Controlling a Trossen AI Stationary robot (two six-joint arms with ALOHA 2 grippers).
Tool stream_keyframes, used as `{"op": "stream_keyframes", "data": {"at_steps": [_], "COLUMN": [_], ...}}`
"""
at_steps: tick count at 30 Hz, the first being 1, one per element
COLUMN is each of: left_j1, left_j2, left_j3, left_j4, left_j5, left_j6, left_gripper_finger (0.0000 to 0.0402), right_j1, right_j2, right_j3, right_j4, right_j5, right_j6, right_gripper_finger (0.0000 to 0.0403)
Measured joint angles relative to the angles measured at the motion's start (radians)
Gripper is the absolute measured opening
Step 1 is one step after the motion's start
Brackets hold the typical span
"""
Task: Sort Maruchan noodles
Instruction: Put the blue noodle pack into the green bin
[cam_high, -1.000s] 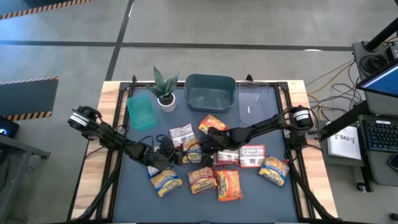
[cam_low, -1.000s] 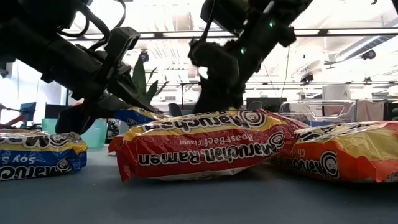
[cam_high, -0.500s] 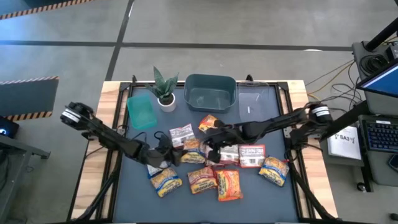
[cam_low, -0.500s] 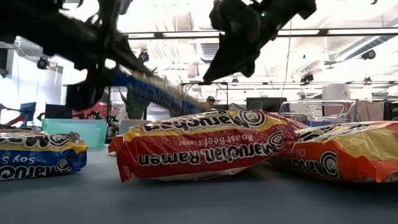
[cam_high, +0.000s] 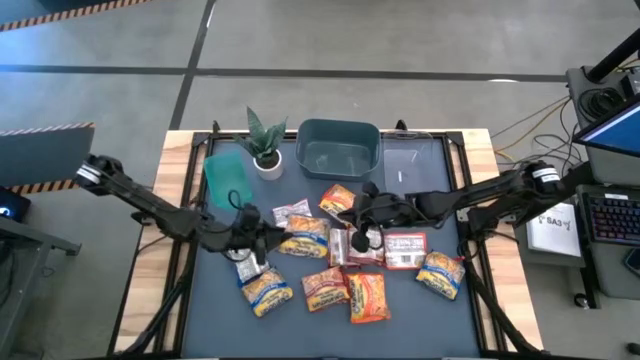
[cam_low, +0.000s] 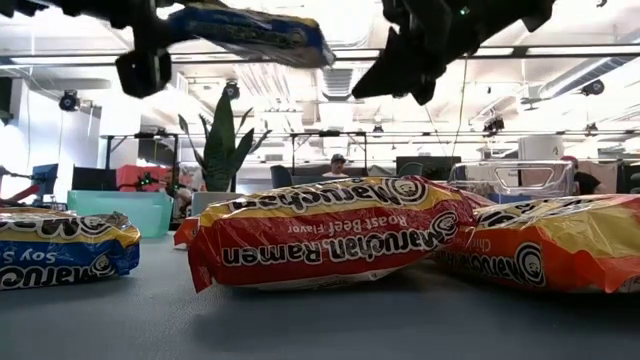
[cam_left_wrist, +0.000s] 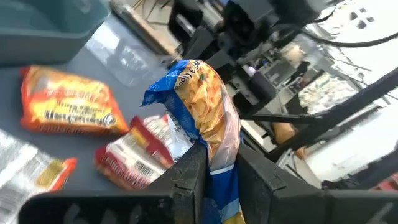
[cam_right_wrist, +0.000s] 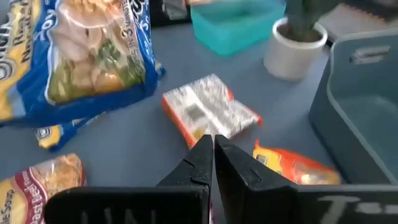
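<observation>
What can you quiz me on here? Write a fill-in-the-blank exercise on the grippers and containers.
1. The left gripper holds a blue-and-yellow packet lifted ____ the table.
2. The right gripper has its jaws ____ and holds nothing.
3. The potted plant stands between the teal tub and the grey ____.
4. In the low view, the nearest middle packet is mostly ____.

Missing words: above; shut; bin; red

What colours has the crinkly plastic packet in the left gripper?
Blue and yellow packet, clearest in the left wrist view.
</observation>
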Motion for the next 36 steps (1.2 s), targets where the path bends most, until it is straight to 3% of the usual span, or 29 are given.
{"op": "stream_keyframes", "data": {"at_steps": [3, 6, 11, 17, 21, 25, 28, 36], "left_j1": [0.001, 0.002, 0.002, 0.003, 0.003, 0.025, 0.049, 0.175], "left_j2": [-0.052, -0.086, -0.078, 0.009, 0.065, 0.045, 0.041, -0.017], "left_j3": [0.040, 0.126, 0.384, 0.710, 0.847, 0.850, 0.834, 0.672], "left_j4": [-0.096, -0.294, -0.861, -1.597, -1.918, -1.869, -1.922, -1.918], "left_j5": [-0.003, -0.013, -0.051, -0.062, -0.052, -0.034, -0.017, -0.025], "left_j6": [0.024, 0.021, -0.063, -0.288, -0.444, -0.404, -0.444, -0.504], "left_gripper_finger": [0.0054, 0.0050, 0.0048, 0.0048, 0.0047, 0.0047, 0.0047, 0.0047], "right_j1": [-0.009, -0.022, -0.055, -0.091, -0.106, -0.127, -0.143, -0.170], "right_j2": [-0.025, -0.044, -0.064, -0.071, -0.071, -0.071, -0.071, -0.071], "right_j3": [-0.010, -0.008, -0.007, -0.006, -0.006, -0.006, -0.006, -0.006], "right_j4": [0.020, 0.023, 0.040, 0.041, 0.044, 0.051, 0.059, 0.059], "right_j5": [0.001, 0.000, 0.000, 0.000, -0.002, -0.002, -0.002, -0.004], "right_j6": [-0.025, -0.056, -0.107, -0.131, -0.144, -0.155, -0.164, -0.166], "right_gripper_finger": [0.0009, 0.0009, 0.0009, 0.0009, 0.0009, 0.0009, 0.0009, 0.0009]}}
